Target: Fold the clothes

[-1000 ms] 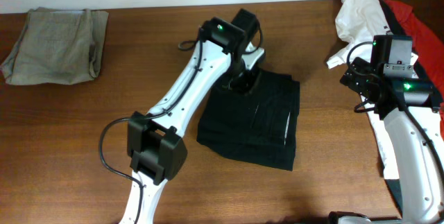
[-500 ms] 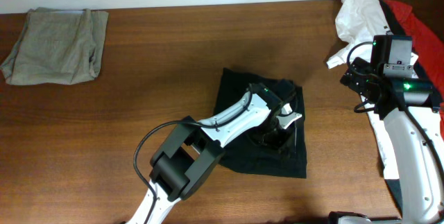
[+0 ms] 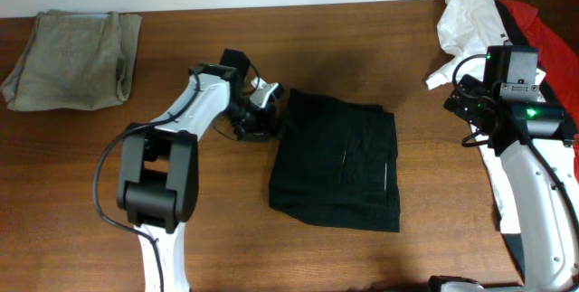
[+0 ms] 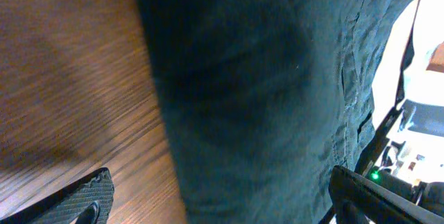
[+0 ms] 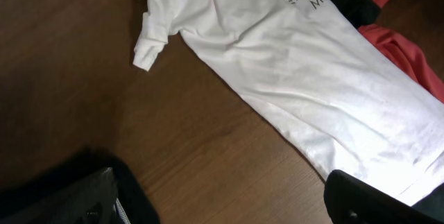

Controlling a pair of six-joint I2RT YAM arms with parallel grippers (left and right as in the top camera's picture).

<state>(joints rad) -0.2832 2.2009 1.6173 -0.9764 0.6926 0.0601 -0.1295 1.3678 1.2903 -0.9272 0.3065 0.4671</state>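
The black garment (image 3: 335, 161) lies folded in a rough rectangle at the table's middle. My left gripper (image 3: 262, 114) sits at its upper left edge, open. In the left wrist view the dark cloth (image 4: 263, 92) spreads under and past the gripper (image 4: 218, 196), with nothing pinched between the wide-apart fingers (image 4: 90, 197). A white printed T-shirt (image 3: 466, 16) and a red garment (image 3: 543, 30) lie crumpled at the back right. My right gripper (image 3: 459, 100) hovers just in front of them, open over bare wood (image 5: 229, 196), the T-shirt (image 5: 298, 64) and the red garment (image 5: 406, 54) beyond it.
A grey-khaki folded garment (image 3: 72, 48) rests at the back left corner. Bare wooden tabletop (image 3: 181, 238) surrounds the black garment. The right arm's white link (image 3: 543, 211) runs along the right edge.
My left arm swept from the black garment's top, across its right part, to its left edge. Its jaws opened and let the cloth go. The garment still lies folded. The right arm stayed still.
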